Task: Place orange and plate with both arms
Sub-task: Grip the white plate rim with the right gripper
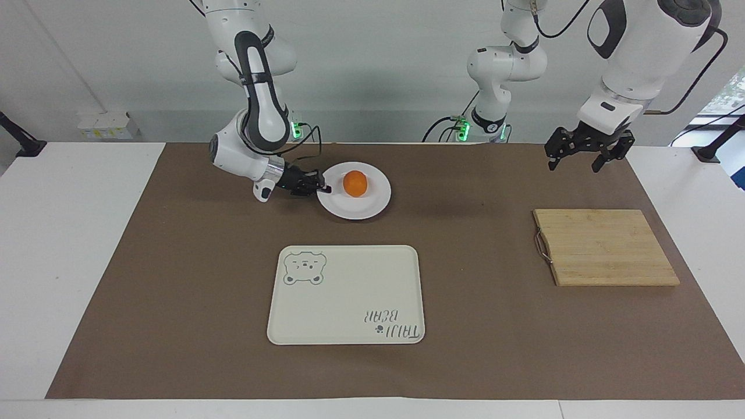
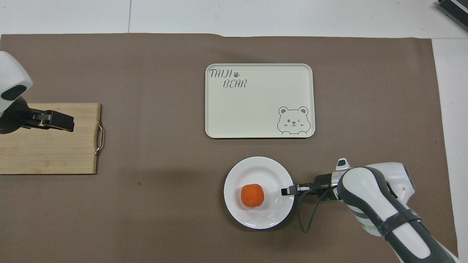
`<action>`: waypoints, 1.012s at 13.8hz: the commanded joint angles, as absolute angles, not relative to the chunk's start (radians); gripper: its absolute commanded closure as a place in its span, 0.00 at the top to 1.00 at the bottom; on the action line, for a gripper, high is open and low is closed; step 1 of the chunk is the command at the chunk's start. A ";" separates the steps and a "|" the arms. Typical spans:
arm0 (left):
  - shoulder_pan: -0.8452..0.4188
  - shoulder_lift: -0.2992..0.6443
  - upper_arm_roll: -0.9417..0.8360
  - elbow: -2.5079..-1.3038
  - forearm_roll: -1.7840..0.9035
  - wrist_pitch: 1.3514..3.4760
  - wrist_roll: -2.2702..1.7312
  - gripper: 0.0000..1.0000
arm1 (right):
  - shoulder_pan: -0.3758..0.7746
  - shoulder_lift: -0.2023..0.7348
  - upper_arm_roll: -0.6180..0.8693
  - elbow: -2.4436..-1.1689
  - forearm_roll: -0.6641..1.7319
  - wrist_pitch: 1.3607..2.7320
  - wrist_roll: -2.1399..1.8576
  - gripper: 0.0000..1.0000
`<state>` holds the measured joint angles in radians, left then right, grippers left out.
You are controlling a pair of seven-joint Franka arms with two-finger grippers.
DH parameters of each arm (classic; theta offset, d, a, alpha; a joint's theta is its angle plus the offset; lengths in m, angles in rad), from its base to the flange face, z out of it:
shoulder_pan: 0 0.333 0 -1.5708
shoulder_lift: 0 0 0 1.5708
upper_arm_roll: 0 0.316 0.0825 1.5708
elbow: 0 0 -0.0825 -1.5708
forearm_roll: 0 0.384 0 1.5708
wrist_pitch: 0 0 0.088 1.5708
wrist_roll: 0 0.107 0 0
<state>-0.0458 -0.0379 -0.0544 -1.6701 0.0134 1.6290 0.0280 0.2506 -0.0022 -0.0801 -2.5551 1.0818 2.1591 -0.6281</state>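
Note:
The orange (image 1: 355, 183) (image 2: 252, 195) lies in the well of the white plate (image 1: 366, 206) (image 2: 263, 171), which sits on the brown mat close to the robots. My right gripper (image 1: 326, 189) (image 2: 287, 190) reaches in low from the right arm's end and is shut on the plate's rim, a short gap away from the orange. My left gripper (image 1: 574, 163) (image 2: 67, 123) hangs open in the air over the wooden cutting board (image 1: 605, 247) (image 2: 47, 153), holding nothing.
A cream tray with a bear drawing (image 1: 349, 291) (image 2: 256, 106) lies mid-table, farther from the robots than the plate. The cutting board with its metal handle lies at the left arm's end. A brown mat covers the table.

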 commanded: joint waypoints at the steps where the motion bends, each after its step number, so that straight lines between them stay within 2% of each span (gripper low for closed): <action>1: -0.032 -0.063 -0.058 -1.698 0.012 1.644 0.018 1.00 | 0.238 0.003 -0.075 -2.556 1.153 2.171 -0.730 0.00; 5: -0.034 -0.061 -0.058 -1.698 0.012 1.644 0.020 1.00 | 0.212 0.021 -0.077 -2.510 1.221 2.137 -0.854 0.00; 10: -0.034 -0.061 -0.060 -1.698 0.012 1.644 0.020 1.00 | 0.169 0.054 -0.075 -2.441 1.232 2.068 -0.829 0.00; 14: -0.032 -0.061 -0.058 -1.698 0.012 1.644 0.018 1.00 | 0.166 0.113 -0.077 -2.332 1.259 2.045 -0.733 0.00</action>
